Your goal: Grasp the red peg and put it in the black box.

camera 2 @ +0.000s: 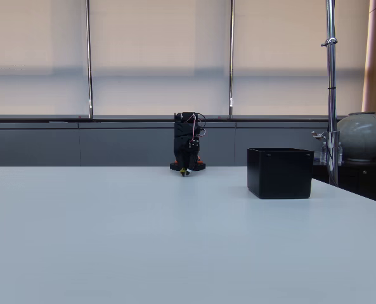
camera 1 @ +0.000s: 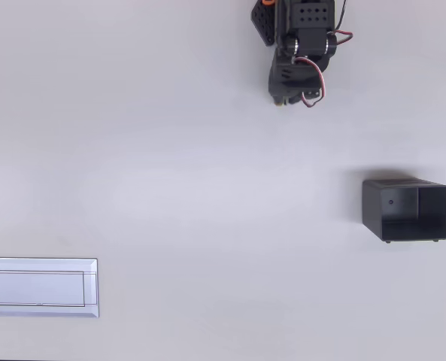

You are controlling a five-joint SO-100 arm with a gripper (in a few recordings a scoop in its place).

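The black box (camera 1: 373, 207) stands on the white table at the right in the overhead view, open side up. In the fixed view the black box (camera 2: 279, 174) is right of the arm. A tiny dark dot shows on its grey inside; I cannot tell what it is. The red peg is hidden or out of view. My gripper (camera 1: 286, 98) hangs folded under the black arm at the table's far edge, well away from the box. In the fixed view the gripper (camera 2: 184, 171) points down at the table, its fingers together with nothing between them.
A flat white rectangular panel (camera 1: 40, 287) lies at the lower left of the overhead view. The arm's base (camera 2: 188, 166) sits at the table's far edge. A grey round vase (camera 2: 364, 136) and a metal pole (camera 2: 331, 88) stand behind the table at the right.
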